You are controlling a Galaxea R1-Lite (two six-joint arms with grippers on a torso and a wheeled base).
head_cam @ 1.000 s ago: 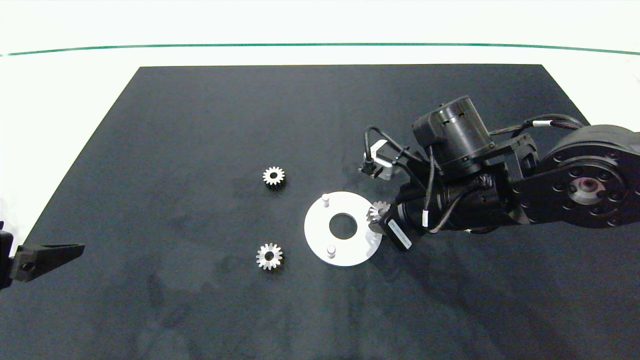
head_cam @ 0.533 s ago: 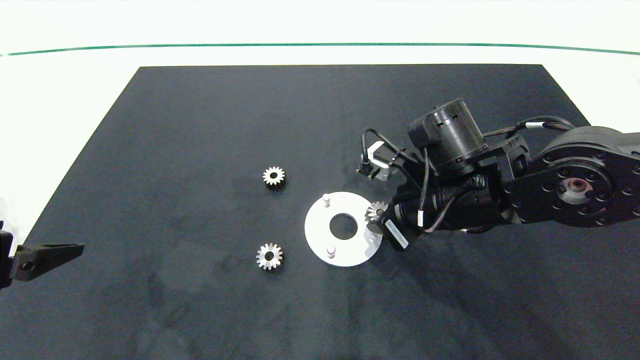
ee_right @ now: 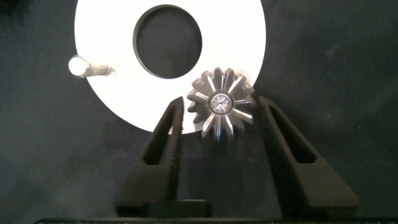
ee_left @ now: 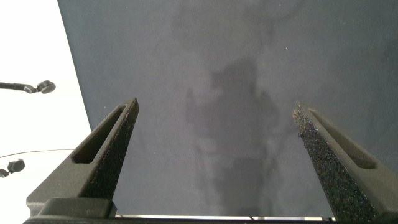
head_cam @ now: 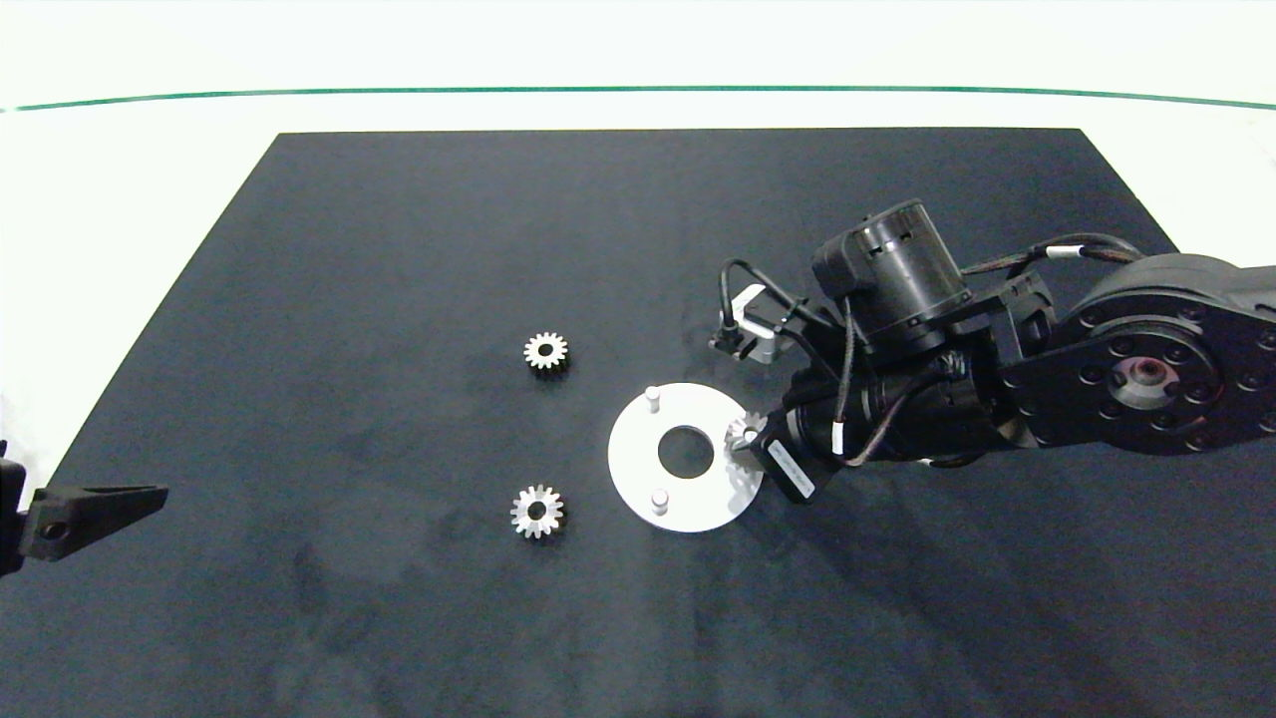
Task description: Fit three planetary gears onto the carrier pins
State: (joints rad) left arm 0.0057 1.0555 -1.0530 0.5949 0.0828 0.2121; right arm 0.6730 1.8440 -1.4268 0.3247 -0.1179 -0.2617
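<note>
The white disc (head_cam: 634, 461) lies right of the mat's middle, with two bare carrier pins, one on the far side (head_cam: 652, 399) and one on the near side (head_cam: 658, 499). My right gripper (head_cam: 745, 439) is shut on one planetary gear (head_cam: 742, 433) at the disc's right edge, where the third pin is hidden. In the right wrist view that gear (ee_right: 219, 106) sits between the fingers (ee_right: 163, 140) over the disc's rim (ee_right: 245, 37), a pale spot in its centre, and one pin (ee_right: 81, 65) shows. Two more gears (head_cam: 545, 351) (head_cam: 537, 511) lie flat on the mat, left of the disc.
My left gripper (head_cam: 95, 504) is parked at the mat's left edge, open (ee_left: 214, 112) over bare dark mat (ee_left: 236, 56). The black mat (head_cam: 399, 249) covers most of the white table, and the right arm's bulk (head_cam: 997, 369) overhangs its right side.
The right gripper has crept a little left and down with the gear, which went from tilted above the disc's edge to lower and nearly level. The left arm has not moved.
</note>
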